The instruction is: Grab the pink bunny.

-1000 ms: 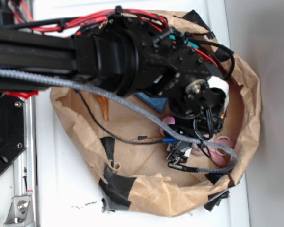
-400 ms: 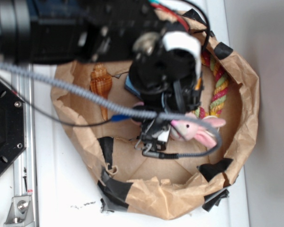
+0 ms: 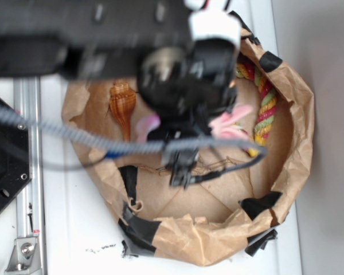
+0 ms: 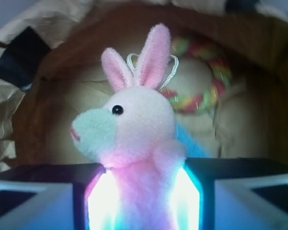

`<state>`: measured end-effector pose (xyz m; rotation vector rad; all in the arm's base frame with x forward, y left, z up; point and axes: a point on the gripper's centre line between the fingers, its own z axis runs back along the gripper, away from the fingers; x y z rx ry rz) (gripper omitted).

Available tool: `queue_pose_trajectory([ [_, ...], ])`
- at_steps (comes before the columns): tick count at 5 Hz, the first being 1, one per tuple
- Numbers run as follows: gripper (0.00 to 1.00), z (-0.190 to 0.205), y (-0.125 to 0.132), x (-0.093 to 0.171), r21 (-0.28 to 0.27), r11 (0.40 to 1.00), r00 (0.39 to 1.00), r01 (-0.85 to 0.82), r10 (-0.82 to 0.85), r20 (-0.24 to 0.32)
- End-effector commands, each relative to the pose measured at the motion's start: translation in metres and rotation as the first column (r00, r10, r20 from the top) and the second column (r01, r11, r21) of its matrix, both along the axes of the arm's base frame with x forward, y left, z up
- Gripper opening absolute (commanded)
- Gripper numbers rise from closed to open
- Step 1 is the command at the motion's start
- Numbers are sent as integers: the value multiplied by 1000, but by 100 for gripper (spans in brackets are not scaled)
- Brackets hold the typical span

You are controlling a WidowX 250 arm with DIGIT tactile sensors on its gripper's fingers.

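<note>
Bunny in the pincer's grip, lifted over the paper bag.

The pincer (image 4: pixel 143 199) is pinching the pink bunny (image 4: pixel 134 134) by its lower body, one finger pressed on each side, so the grab looks done; what seems left is only to keep hold and carry it clear. In the wrist view the bunny stands out from the fingertips with its long axis running straight away from the pincer, ears farthest out, snout and dark eye turned to the left finger's side. Beyond its ears lies a coloured rope toy (image 3: pixel 264 103) on the floor of the crumpled paper bag (image 3: pixel 301 123). In the exterior view a brown seashell (image 3: pixel 121 103) lies off to the pincer's side, apart from it.
</note>
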<state>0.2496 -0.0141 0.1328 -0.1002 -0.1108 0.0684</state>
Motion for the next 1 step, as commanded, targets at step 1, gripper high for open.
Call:
queue_pose_trajectory([
  [1, 0, 6, -12, 4, 20, 992, 992, -128, 127, 27],
])
